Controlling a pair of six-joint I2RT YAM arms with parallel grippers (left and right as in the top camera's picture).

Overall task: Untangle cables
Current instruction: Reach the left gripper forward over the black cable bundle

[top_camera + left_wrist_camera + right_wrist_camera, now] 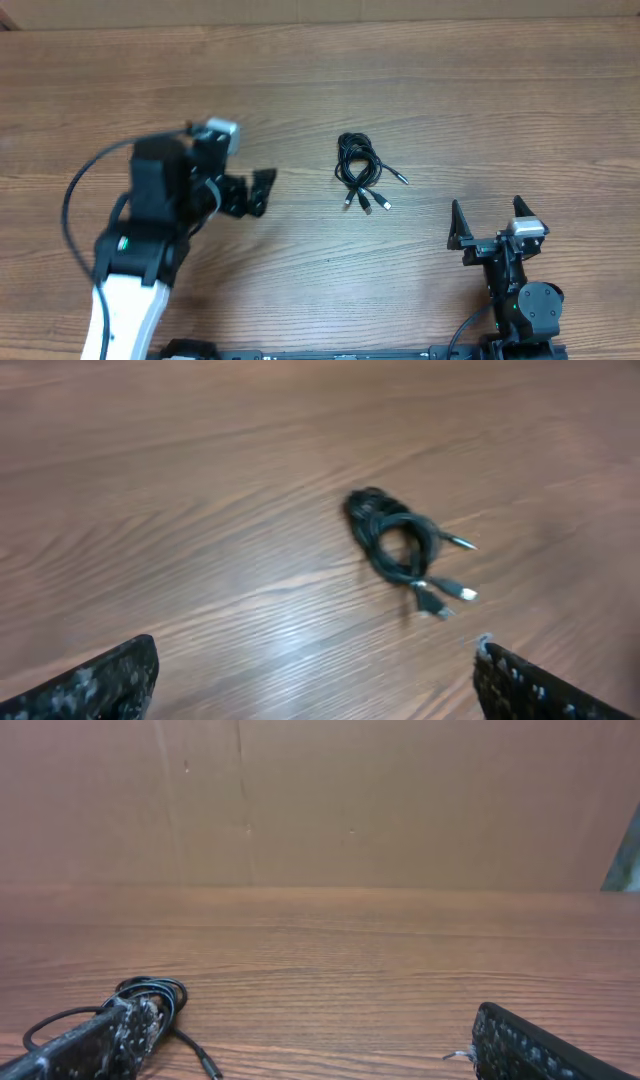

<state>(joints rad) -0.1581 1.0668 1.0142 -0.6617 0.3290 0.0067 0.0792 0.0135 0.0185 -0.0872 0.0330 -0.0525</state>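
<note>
The wooden bench carries one coiled bundle of cables, lying mid-bench and away from every edge. The left arm's fingers stand open and point at it, likely lining up a grasp. The right arm's fingers are open too, near the front edge. Nothing lies between. Perhaps four plugs poke out.

1. You have the cables: thin black cords wound together in one small, loose coil.
2. The coil lies flat on the wooden surface, near its middle.
3. Their silver-tipped plugs fan out from one end of the coil.
</note>
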